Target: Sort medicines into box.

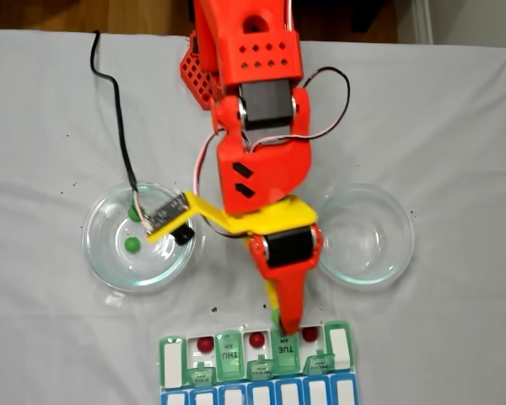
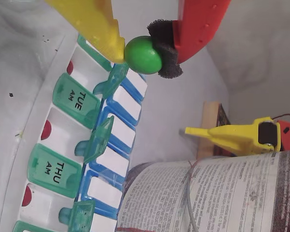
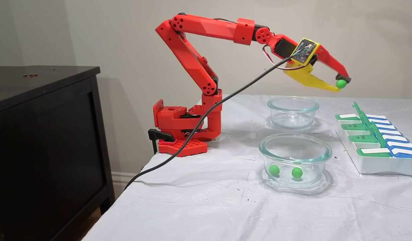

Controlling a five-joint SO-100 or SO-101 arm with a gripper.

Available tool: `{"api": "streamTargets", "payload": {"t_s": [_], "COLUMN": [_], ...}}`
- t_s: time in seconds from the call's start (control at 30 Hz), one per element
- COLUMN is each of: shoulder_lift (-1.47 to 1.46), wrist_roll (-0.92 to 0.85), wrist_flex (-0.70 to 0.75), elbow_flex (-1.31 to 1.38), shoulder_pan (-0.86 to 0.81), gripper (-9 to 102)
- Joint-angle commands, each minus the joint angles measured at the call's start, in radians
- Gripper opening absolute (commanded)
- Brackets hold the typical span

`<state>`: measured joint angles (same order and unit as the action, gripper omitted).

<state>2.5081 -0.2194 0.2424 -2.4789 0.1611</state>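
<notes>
In the side-on fixed view, going left to right, the red arm rises from its base near the table's left edge, folds forward at the elbow and reaches out level over two glass dishes: the near dish (image 3: pixel 295 159) holds two green balls (image 3: pixel 274 170), the far dish (image 3: pixel 293 112) looks empty. At the reach's end the gripper (image 3: pixel 341 84) hangs high in the air, pinching one green ball (image 2: pixel 143 54) between its yellow finger and the black foam pad on its red finger, above the pill organizer (image 3: pixel 376 164) at the table's right edge. The step in hand seems to be the carry — ball lifted, not yet placed. In the top-down fixed view three dark red balls (image 1: pixel 205 344) already sit in open green-row compartments. Next, I judge, the wrist must come down over an open compartment before the fingers part — a high release risks a bounce.
</notes>
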Motion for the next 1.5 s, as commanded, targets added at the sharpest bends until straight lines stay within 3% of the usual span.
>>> {"api": "streamTargets", "payload": {"t_s": [0.0,0.47,0.83,1.23,1.37,1.47], "shoulder_lift": [-0.037,-0.146,-0.35,-0.364,-0.431,-0.485], "wrist_roll": [0.006,-0.049,-0.06,-0.051,-0.051,-0.041], "wrist_flex": [-0.091,-0.124,-0.278,-0.373,-0.468,-0.443], "elbow_flex": [0.028,-0.014,0.052,0.035,0.049,0.103], "shoulder_pan": [0.031,0.103,0.094,0.084,0.078,0.074], "gripper": [0,0,0,0,0,0]}}
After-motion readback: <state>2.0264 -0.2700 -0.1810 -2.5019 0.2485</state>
